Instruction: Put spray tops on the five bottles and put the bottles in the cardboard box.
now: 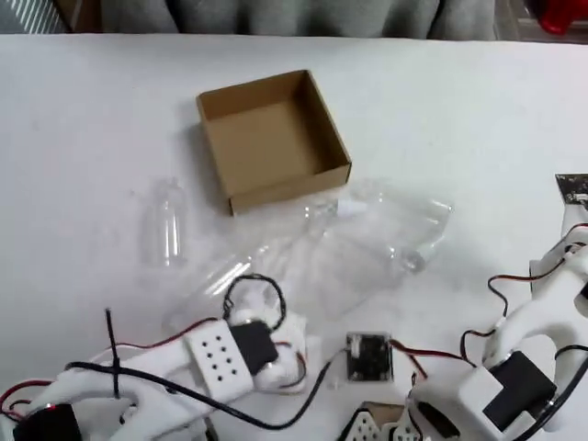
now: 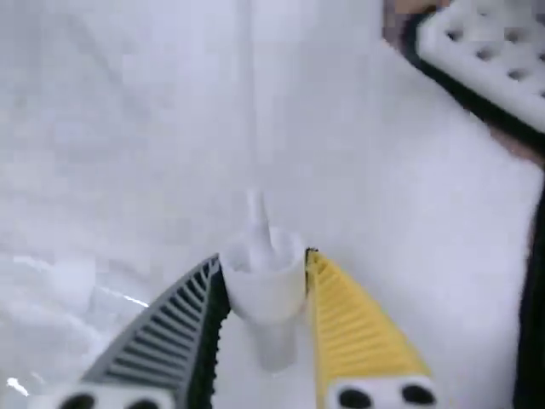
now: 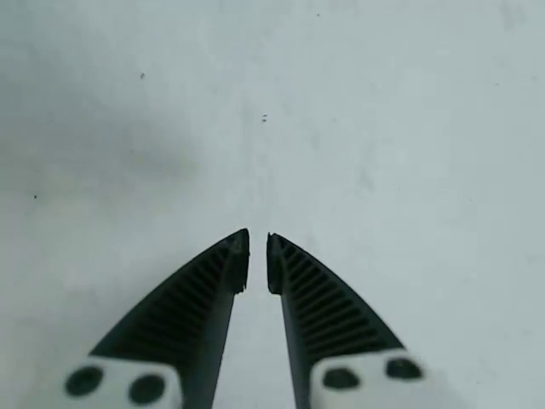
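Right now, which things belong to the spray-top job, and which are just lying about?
Job: cardboard box; clear bottle; spray top in the left gripper.
Lying about: crumpled clear plastic bag; red object beyond the table.

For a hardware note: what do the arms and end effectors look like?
Left arm and right arm are white with black motors and red and black cables. The left end effector has one grey and one yellow ribbed finger; the right end effector, two black ones.

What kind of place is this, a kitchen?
Probably a robot lab or workshop: a white robot arm with red and black wires at a plain white table, with an open brown cardboard box.
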`<state>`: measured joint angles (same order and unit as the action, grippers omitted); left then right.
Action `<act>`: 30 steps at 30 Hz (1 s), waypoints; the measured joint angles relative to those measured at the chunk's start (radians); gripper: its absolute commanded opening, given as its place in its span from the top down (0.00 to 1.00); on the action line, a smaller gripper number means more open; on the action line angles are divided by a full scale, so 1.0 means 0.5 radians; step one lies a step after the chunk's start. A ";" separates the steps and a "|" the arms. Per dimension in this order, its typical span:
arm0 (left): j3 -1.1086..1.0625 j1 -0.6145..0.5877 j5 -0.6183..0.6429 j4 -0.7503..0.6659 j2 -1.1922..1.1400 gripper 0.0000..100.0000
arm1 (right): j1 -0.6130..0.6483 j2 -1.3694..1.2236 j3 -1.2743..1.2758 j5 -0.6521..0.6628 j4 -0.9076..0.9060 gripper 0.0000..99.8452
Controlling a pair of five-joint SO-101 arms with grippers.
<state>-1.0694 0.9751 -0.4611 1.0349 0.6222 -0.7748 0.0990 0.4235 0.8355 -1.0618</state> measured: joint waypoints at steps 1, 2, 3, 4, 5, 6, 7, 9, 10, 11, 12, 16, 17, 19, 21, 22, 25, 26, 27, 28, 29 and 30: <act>0.000 -0.037 0.003 -0.071 0.000 0.95 | -0.006 0.000 -0.025 0.000 -0.028 0.98; 0.000 -0.061 0.003 -0.129 0.000 0.95 | -0.009 0.000 -0.043 0.000 -0.058 0.98; 0.000 -0.080 0.015 -0.172 0.000 0.95 | -0.015 0.000 -0.061 0.000 -0.086 0.98; 0.000 -0.089 0.021 -0.199 0.000 0.95 | -0.021 0.000 -0.077 0.000 -0.117 0.98; 0.000 -0.092 0.021 -0.215 0.000 0.95 | -0.028 0.000 -0.092 0.000 -0.135 0.98; 0.000 -0.092 0.021 -0.221 -0.006 0.95 | -0.034 0.000 -0.104 0.000 -0.147 0.98; 0.000 -0.092 0.021 -0.233 -0.034 0.95 | -0.037 0.000 -0.114 0.000 -0.157 0.98; 0.025 -0.098 0.025 -0.279 -0.138 0.95 | -0.043 0.000 -0.126 0.000 -0.163 0.98; 0.055 -0.098 0.028 -0.301 -0.212 0.95 | -0.043 0.000 -0.126 0.000 -0.166 0.98; 0.104 -0.101 0.031 -0.310 -0.298 0.95 | -0.040 0.000 -0.126 0.000 -0.169 0.98; 0.163 -0.104 0.031 -0.316 -0.393 0.95 | -0.037 0.000 -0.129 0.000 -0.169 0.98; 0.371 -0.110 0.031 -0.325 -0.730 0.92 | -0.040 0.000 -0.129 0.000 -0.169 0.98; 0.402 -0.110 0.031 -0.328 -0.773 0.89 | -0.040 0.000 -0.129 0.000 -0.169 0.98; 0.448 -0.114 0.040 -0.328 -0.819 0.83 | -0.040 0.000 -0.129 0.000 -0.169 0.98; 0.460 -0.132 0.043 -0.334 -0.819 0.77 | -0.040 0.000 -0.129 0.000 -0.169 0.98; 0.460 -0.147 0.043 -0.334 -0.819 0.75 | -0.037 0.000 -0.129 0.000 -0.169 0.98; 0.463 -0.230 0.129 -0.334 -0.819 0.72 | -0.037 0.000 -0.129 0.000 -0.169 0.98; 0.463 -0.261 0.150 -0.334 -0.819 0.72 | -0.040 0.000 -0.129 0.000 -0.169 0.98; 0.463 -0.295 0.163 -0.334 -0.819 0.72 | -0.040 0.000 -0.129 0.000 -0.169 0.98; 0.463 -0.328 0.163 -0.334 -0.819 0.72 | -0.040 0.000 -0.129 0.000 -0.169 0.98; 0.463 -0.362 0.163 -0.334 -0.819 0.72 | -0.040 0.000 -0.129 0.000 -0.169 0.98; 0.466 -0.393 0.163 -0.328 -0.819 0.72 | -0.040 0.000 -0.129 0.000 -0.169 0.98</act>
<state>-0.8362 0.7787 -0.3798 0.8707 0.2125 -0.7948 0.0990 0.3590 0.8355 -1.1462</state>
